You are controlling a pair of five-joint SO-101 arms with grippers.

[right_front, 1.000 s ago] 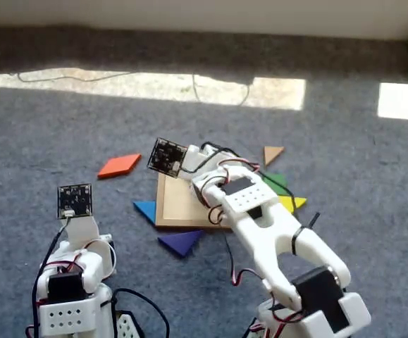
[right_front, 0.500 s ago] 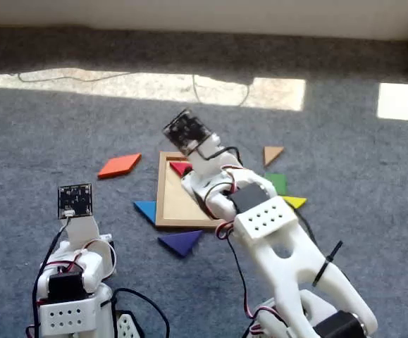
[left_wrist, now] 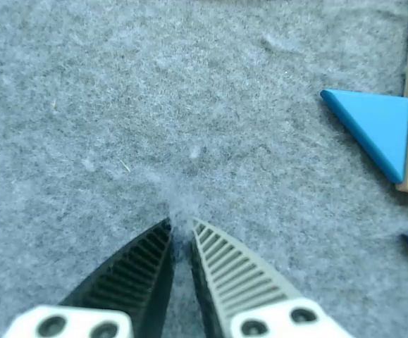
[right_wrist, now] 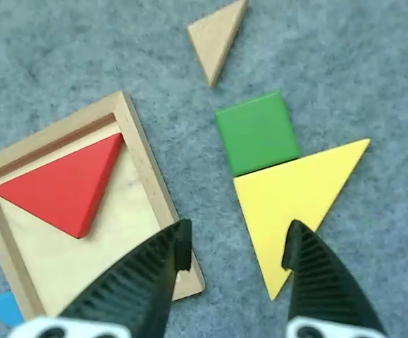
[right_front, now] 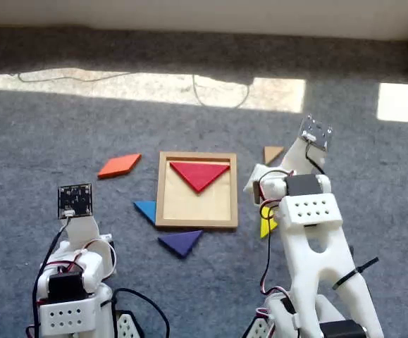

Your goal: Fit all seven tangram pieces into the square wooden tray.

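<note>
Fingers of the right gripper are spread wide, holding nothing, above the spot between the wooden tray and the yellow triangle. The red triangle lies inside the tray. The green square touches the yellow triangle. The left gripper is nearly pressed together and empty, near the blue triangle, which sits just outside the tray.
</note>
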